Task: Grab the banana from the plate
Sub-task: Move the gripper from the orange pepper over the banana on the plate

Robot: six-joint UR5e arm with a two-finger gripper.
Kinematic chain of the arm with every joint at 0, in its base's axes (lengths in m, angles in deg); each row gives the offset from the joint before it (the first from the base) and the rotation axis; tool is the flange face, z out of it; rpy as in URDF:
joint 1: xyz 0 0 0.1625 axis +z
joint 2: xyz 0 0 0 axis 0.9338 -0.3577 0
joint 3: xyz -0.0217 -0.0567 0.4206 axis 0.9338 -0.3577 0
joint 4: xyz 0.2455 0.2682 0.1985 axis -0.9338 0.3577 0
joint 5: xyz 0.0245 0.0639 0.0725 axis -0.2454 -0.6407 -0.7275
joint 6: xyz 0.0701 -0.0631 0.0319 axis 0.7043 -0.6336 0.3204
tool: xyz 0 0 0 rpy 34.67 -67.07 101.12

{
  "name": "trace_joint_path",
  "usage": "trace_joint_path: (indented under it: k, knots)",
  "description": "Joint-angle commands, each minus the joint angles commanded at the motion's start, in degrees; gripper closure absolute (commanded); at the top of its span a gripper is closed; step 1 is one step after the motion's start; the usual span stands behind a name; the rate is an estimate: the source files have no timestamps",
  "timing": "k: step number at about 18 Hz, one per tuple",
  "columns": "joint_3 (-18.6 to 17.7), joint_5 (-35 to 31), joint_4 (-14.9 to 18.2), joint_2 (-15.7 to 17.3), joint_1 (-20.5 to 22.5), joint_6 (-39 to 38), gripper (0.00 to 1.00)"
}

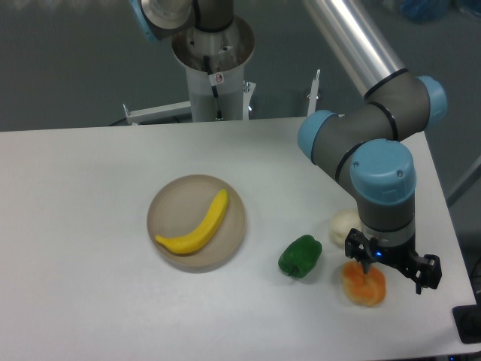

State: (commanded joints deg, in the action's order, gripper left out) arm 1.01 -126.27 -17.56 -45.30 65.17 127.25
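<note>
The bright yellow banana (197,227) lies curved across the round beige plate (166,204), left of the table's middle, its upper tip pointing to the back right. My gripper (367,277) is far off to the right, near the table's front right corner. It points down at a slant onto a lumpy orange fruit (364,287). Both dark fingers show, spread wide apart, so the jaws are plainly open. Nothing touches the banana.
A green pepper (300,256) lies between the plate and the gripper. A pale whitish object (345,224) sits just behind the orange fruit, partly covered by the wrist. The arm's base column (214,75) stands at the back edge.
</note>
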Motion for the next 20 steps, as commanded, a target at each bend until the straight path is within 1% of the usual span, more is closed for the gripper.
trace_joint_path:
  k: [3, 5, 10, 13, 15, 18, 20]
  knots:
    - [-1.1, 0.1, 0.0, 1.0, 0.0, -0.1, 0.0]
    - [-3.1, 0.0, 0.1, 2.2, -0.3, -0.3, 0.0]
    - [-12.5, 0.7, 0.3, 8.6, -0.7, -1.0, 0.0]
    - [-18.2, 0.7, 0.4, 12.3, -2.2, -3.2, 0.0]
    - [-21.3, 0.9, 0.8, 14.8, -2.9, -5.8, 0.0]
    - [-26.4, 1.8, 1.0, 17.4, -4.5, -10.9, 0.0]
    - [-29.1, 4.6, 0.9, 18.9, -5.8, -14.7, 0.0]
